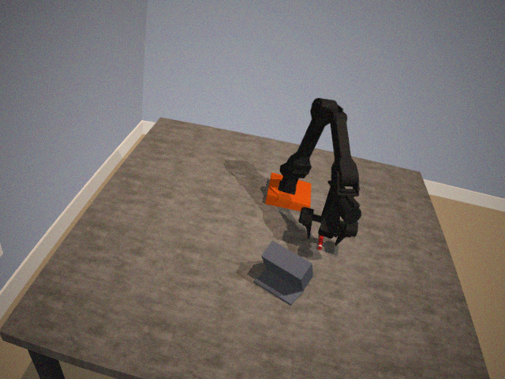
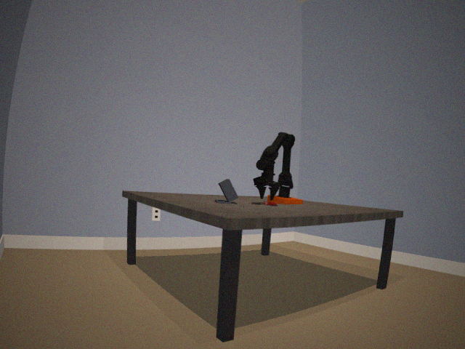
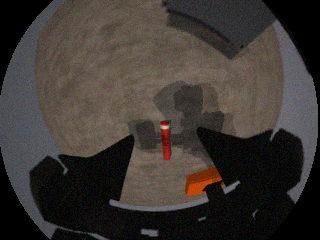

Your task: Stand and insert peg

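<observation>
Panel [image 1: 287,259] [image 2: 227,190] [image 3: 225,22]: stood beyond your fingers, off to one side.
Gripper [image 1: 323,240] [image 2: 267,198] [image 3: 166,134]: hung above the table, fingers spread wide, nothing between them.
Peg [image 1: 319,242] [image 2: 271,203] [image 3: 166,142]: lay flat below, between the fingertips in the wrist view, its long axis running across your closing direction, banded end toward the panel's side.

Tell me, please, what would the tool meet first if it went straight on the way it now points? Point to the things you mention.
Most likely the red peg [image 1: 319,242] [image 2: 271,203] [image 3: 166,145], lying below the open tool [image 1: 323,240] [image 2: 267,198] [image 3: 166,134], roughly between its fingers in the wrist view. The fingertips themselves might pass on either side and reach the tabletop [image 1: 183,253] [image 2: 319,216] [image 3: 90,75]; exact depth is unclear.
</observation>
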You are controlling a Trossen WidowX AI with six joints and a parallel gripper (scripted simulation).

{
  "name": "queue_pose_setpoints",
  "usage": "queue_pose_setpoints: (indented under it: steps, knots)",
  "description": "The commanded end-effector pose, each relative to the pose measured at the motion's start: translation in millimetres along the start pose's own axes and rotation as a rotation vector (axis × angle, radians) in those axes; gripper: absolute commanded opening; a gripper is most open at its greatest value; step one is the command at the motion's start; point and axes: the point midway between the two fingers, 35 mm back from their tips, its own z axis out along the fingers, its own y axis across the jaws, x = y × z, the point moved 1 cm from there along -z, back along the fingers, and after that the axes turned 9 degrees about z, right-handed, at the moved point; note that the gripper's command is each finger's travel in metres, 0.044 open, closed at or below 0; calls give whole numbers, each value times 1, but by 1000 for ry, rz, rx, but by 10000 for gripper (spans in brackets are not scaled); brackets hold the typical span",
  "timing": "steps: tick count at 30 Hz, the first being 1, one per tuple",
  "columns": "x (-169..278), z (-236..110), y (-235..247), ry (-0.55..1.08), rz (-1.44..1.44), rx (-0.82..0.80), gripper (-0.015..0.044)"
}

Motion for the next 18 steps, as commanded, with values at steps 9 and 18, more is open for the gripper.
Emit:
queue_pose_setpoints:
  steps: [9,18]
  knots:
    - [3,20,-1,8,5,1,440]
    - [3,24,-2,8,5,1,309]
